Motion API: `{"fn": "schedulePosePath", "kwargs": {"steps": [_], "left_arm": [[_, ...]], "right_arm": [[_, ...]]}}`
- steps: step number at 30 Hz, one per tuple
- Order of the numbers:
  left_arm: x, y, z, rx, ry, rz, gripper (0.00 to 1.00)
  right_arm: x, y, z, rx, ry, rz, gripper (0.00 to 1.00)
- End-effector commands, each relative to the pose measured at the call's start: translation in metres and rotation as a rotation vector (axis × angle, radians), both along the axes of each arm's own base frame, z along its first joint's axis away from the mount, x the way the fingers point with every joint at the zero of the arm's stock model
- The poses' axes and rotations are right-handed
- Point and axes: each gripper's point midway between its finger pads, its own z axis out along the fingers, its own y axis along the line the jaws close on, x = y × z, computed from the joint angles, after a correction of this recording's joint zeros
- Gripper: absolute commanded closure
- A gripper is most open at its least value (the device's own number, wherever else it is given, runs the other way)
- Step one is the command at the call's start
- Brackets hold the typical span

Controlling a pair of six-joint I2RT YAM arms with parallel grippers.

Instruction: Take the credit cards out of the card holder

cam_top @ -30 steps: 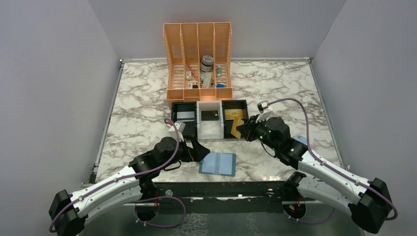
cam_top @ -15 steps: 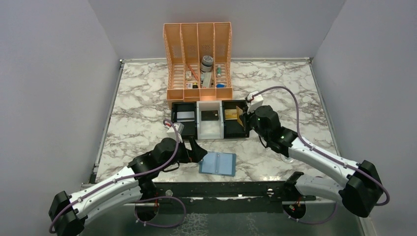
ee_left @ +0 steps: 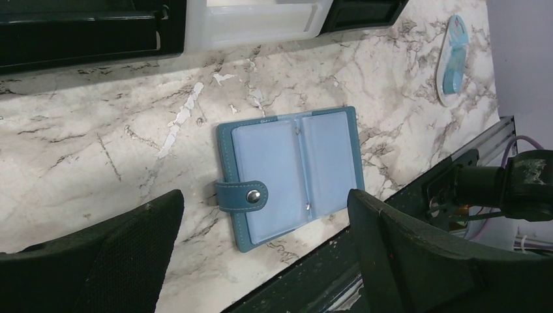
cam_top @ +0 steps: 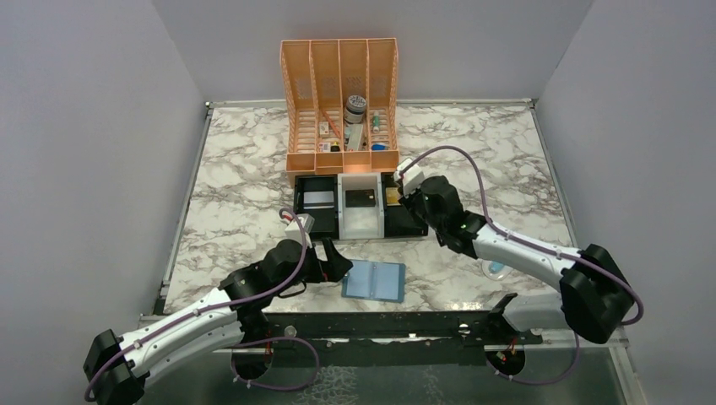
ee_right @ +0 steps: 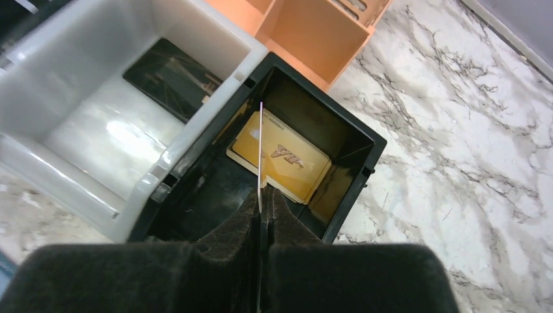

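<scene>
From my right wrist, the thin flat card (ee_right: pixel 260 153) pinched in my right hand (ee_right: pixel 261 195) shows me only its edge, so I can't see its face. It crosses the gold-tan rectangular card (ee_right: pixel 287 162) lying in the black-and-white three-compartment plastic tray (ee_right: pixel 202 130) and hides a strip of it. From above, my right arm covers part of that compartment. At my left wrist, the tray runs off the top edge. The black padded fingers (ee_left: pixel 117 254) of my left hand (ee_left: pixel 259 202) run off the bottom. Some of the bits in the orange slotted plastic organiser (cam_top: pixel 342 84) are too small to name.
</scene>
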Motion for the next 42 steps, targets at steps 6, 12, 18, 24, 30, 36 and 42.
{"fn": "schedulePosePath", "kwargs": {"steps": [6,12,18,24,30,36,42], "left_arm": [[0.002,0.007,-0.007,0.035,-0.011,0.014,0.01],[0.002,0.01,-0.009,0.051,-0.012,0.019,0.01],[0.002,0.011,-0.009,0.052,-0.017,0.019,0.01],[0.001,0.012,-0.01,0.051,-0.019,0.017,0.01],[-0.001,0.012,-0.009,0.045,-0.016,0.014,0.01],[-0.002,0.015,-0.009,0.033,-0.017,0.026,0.01],[-0.004,0.017,-0.008,0.023,-0.018,0.03,0.01]], "right_arm": [[0.047,-0.025,-0.02,-0.341,-0.146,-0.104,0.99],[0.058,-0.005,-0.025,-0.399,-0.187,0.0,0.99],[0.069,-0.008,-0.051,-0.58,-0.204,0.049,0.98],[0.076,-0.004,-0.063,-0.645,-0.243,0.096,0.96],[0.073,0.004,-0.072,-0.639,-0.222,0.151,0.93],[0.06,0.006,-0.084,-0.646,-0.195,0.236,0.91],[0.055,0.006,-0.095,-0.665,-0.169,0.275,0.88]]}}
